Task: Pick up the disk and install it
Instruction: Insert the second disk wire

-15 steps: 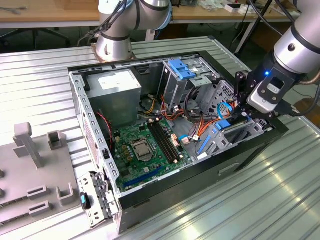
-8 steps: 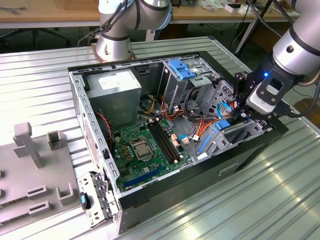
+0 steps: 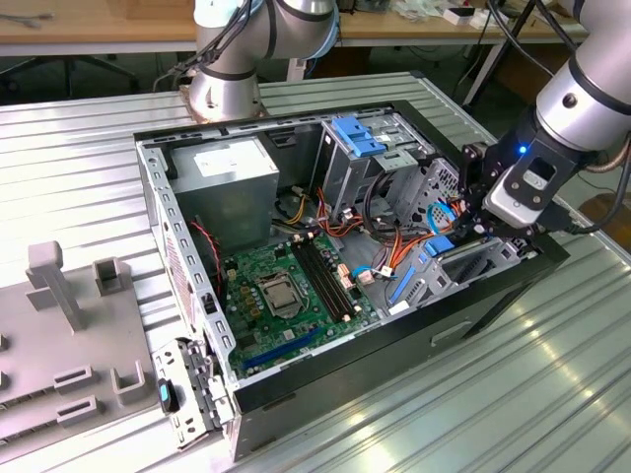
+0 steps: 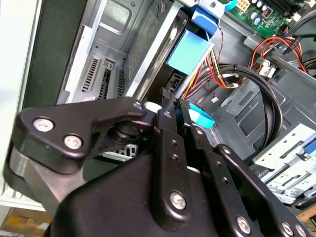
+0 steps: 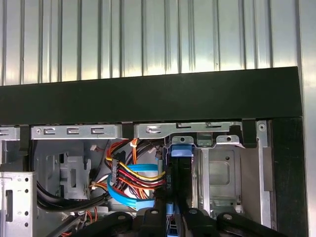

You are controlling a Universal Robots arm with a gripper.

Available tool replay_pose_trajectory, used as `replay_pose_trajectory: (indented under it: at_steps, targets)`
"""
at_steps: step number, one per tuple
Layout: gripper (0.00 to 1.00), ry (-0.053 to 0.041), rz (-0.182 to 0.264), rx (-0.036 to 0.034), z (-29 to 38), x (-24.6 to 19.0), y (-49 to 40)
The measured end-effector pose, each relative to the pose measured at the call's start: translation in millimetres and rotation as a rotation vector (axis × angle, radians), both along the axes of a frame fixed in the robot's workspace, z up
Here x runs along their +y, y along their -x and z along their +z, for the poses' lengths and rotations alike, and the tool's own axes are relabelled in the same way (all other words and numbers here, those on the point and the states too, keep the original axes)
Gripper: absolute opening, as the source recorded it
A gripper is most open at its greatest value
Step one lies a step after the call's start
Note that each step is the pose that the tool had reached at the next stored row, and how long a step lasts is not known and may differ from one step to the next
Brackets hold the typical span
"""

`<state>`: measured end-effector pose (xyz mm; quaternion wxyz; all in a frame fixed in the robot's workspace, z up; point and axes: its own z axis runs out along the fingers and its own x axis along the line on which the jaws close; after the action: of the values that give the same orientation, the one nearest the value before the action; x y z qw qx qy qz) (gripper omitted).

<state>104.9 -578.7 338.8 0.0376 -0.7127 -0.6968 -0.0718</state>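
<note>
Black claw linkage (image 4: 173,106) crowds the front of the second wrist view, screws and pivots right up against the lens, and the jaws are drawn in narrow. Over to the first wrist view, and that's why: the disk (image 5: 180,173) sits pinched between the fingers (image 5: 197,217), standing on edge, a dark slab with a bright blue rail capping its far end. So the claw is holding the disk, and it's holding it inside the computer case (image 3: 296,384).

From the exterior view, the arm reaches in at the exterior view's right, with the claw (image 3: 471,222) down among the drive bays beside the case's black wall. The case lies open on the ribbed metal table (image 3: 552,374), with the green motherboard (image 3: 286,286) well apart towards the middle.

As I read it, this is the install step, and the margins are tight. The disk is just beside a silvery metal bay (image 5: 219,173) on one flank, and a bundle of red, yellow and blue cables (image 5: 133,173) crowds the other. To do this well, the disk has to stay square to the bay so both blue rails meet their guides together. If it tilts it will jam. A slow, straight push along the disk's own length is the way, with the grip firm enough that it can't twist. Watch those cables: one caught under the leading edge would stop the disk seating. Whether the rails have met their guides yet, I can't tell.
</note>
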Motion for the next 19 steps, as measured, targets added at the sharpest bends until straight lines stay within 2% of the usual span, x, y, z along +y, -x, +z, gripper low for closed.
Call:
replay_pose_trajectory:
  at_steps: [1,3,5,7,9,19]
  targets:
    - [0.24,0.0001,0.0,0.0,1.5,0.0,0.0]
    - [0.24,0.0009,0.0,0.0001,11.3,0.0,0.0]
    - [0.24,0.0008,0.0,0.0001,16.1,0.0,0.0]
    - [0.23,0.0001,0.0,0.0,16.3,0.0,0.0]
    - [0.11,-0.0007,0.0,0.0001,16.4,0.0,0.0]
    - [0.11,-0.0052,0.0,0.0001,16.4,0.0,0.0]
